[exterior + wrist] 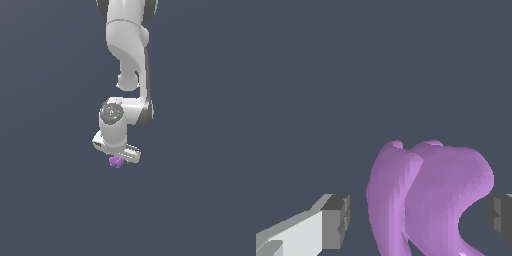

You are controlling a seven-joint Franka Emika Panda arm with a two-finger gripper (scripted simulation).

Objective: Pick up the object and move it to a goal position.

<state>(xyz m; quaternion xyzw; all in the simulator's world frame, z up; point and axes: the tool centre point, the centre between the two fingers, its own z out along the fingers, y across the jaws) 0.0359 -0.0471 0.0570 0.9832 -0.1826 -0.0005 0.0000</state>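
Wrist view, nearest first: the object [431,200], purple and lumpy with curved lobes, fills the space between the two dark pads [336,220]. A gap shows on each side, wider on the side of the pad with the pale finger behind it. The other pad sits close to a lobe but apart from it. Jaws spread wide, holding nothing. The object looks roughly centred between them, a little nearer one pad.

Exterior view, further off: the gripper [119,156] points down from the white arm [127,45], which comes in from the top of frame. The object [116,162] peeks out just below the gripper body, mostly hidden by it. It appears to lie on the flat grey surface [50,200]; no edge or seam visible, so cannot say whether this is a worktop or a floor. No goal marker visible in either view.

Step in hand, by my reading: end of the approach, just ahead of the grasp. Jaws straddle the object but have not closed.

Next move calls for closing the jaws evenly on the lobes. Curved, uneven faces may let the piece twist or squirt sideways as the nearer pad touches first. Cannot tell from either view whether the pads are low enough for a full-depth grip. Lift only once the hold is firm, then carry to the goal.
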